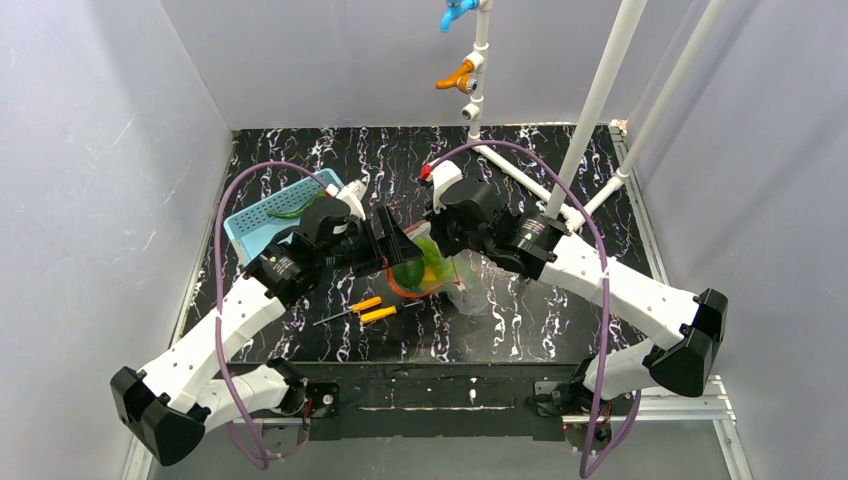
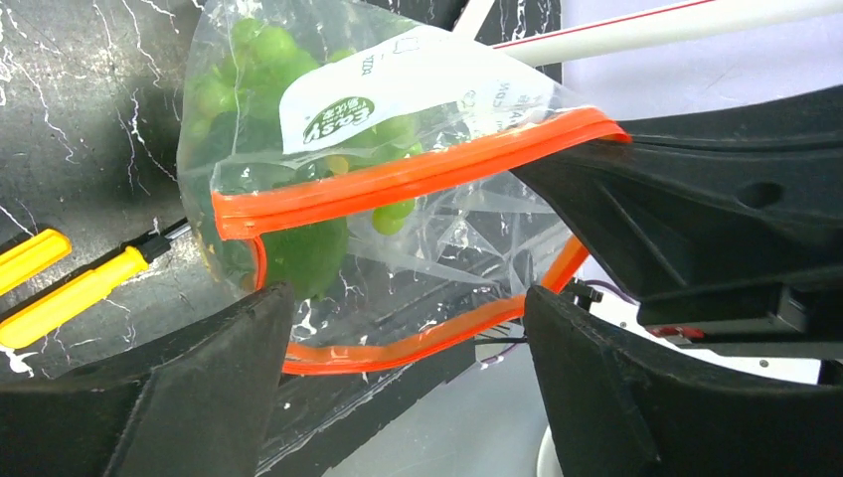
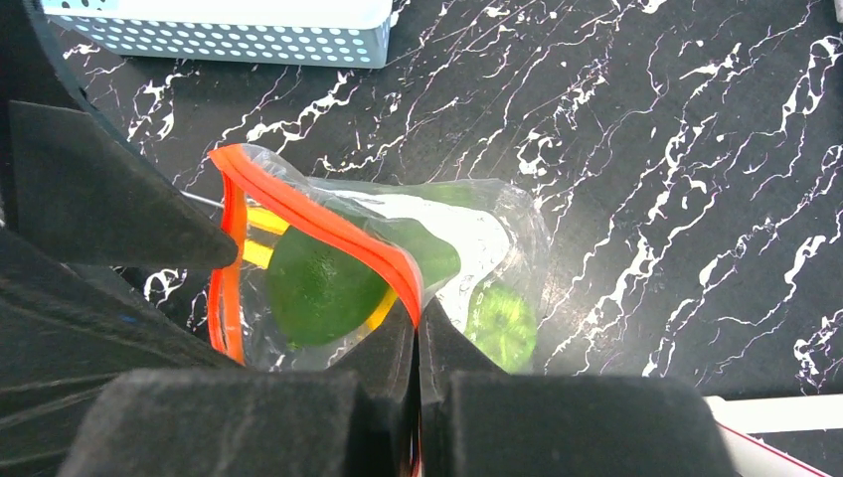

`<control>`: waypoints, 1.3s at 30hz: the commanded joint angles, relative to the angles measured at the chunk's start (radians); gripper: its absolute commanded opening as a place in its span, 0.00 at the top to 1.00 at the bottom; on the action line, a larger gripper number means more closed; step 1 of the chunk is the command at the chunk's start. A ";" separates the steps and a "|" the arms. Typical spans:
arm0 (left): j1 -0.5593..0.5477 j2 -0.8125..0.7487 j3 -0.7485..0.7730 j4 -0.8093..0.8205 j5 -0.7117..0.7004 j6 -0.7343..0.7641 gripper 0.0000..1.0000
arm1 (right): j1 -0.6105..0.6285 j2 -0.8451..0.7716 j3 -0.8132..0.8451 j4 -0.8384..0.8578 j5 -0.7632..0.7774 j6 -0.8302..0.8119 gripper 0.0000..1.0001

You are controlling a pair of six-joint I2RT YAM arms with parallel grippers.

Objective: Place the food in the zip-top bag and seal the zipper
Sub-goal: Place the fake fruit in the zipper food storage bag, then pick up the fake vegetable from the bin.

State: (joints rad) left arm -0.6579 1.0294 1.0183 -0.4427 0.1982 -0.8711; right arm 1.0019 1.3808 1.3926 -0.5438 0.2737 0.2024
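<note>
The clear zip-top bag (image 1: 445, 280) is held up over the middle of the table, its red-orange zipper (image 2: 398, 179) gaping open. Inside are a dark green oval (image 3: 316, 286), light green bumpy pieces (image 2: 260, 50) and a bit of yellow (image 1: 430, 272). My right gripper (image 3: 418, 316) is shut on the zipper strip (image 3: 328, 229) at one side of the mouth. My left gripper (image 2: 403, 373) is open, its fingers (image 2: 214, 383) straddling the lower zipper lip without pinching it. In the top view the left gripper (image 1: 398, 248) and the right gripper (image 1: 436, 240) meet at the bag's mouth.
A light blue perforated basket (image 1: 262, 216) stands at the back left with a green piece (image 1: 296, 208) in it. Two orange-handled screwdrivers (image 1: 370, 310) lie in front of the bag. A white pipe frame (image 1: 598, 95) rises at the back right.
</note>
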 commanded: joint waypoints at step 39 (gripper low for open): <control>0.459 0.196 0.248 -0.314 -0.471 0.578 0.02 | 0.005 -0.065 -0.016 0.037 0.051 -0.011 0.99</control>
State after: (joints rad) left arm -0.2642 1.1461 1.2572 -0.8242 -0.2802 -0.3458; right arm 1.0019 1.3617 1.3739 -0.5476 0.3092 0.2020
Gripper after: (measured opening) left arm 0.981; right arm 0.030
